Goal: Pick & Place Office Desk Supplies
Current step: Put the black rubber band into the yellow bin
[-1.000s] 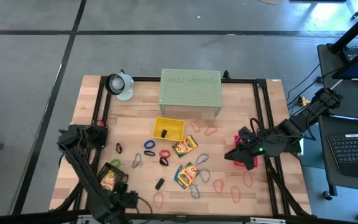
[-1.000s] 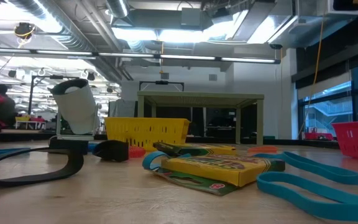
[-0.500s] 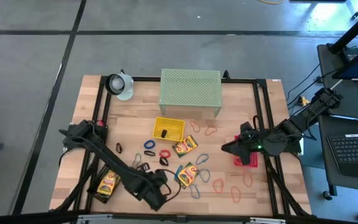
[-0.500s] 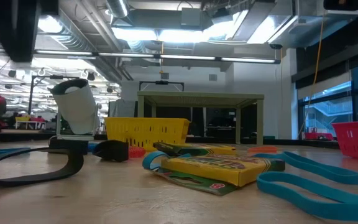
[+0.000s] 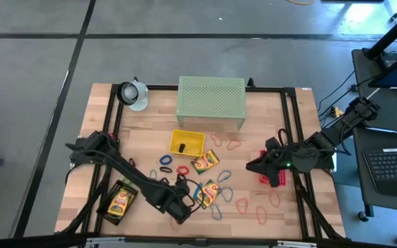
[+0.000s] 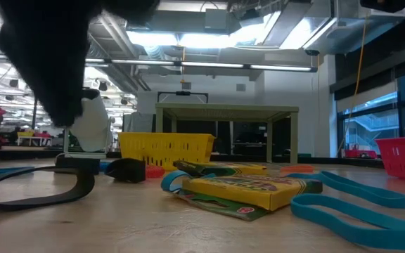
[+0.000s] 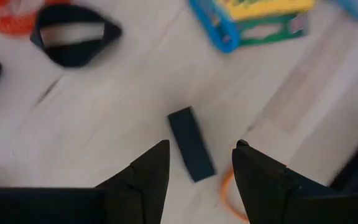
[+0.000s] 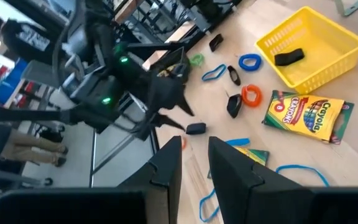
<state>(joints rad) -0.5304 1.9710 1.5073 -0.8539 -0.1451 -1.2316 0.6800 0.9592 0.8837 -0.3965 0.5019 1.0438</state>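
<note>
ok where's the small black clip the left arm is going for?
In the left wrist view the black clip lies flat on the table just ahead of the open left tool. The high view puts it near the front edge, left of the crayon box.

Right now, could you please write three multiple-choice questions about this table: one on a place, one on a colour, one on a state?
1. Where does the left gripper hang?
A. Over the small black clip near the table's front edge
B. Over the pale green mesh shelf
C. Inside the pink tray

2. What colour is the tray that holds one black clip?
A. Pink
B. Yellow
C. Black

3. How do the left gripper's fingers stand?
A. Shut on a crayon box
B. Shut on a red loop
C. Open, holding nothing

Answers:
1 A: the left wrist view shows the small black clip lying on the wood just ahead of the fingers.
2 B: the high view shows a yellow tray with a dark clip inside.
3 C: a gap shows between both fingers.
</note>
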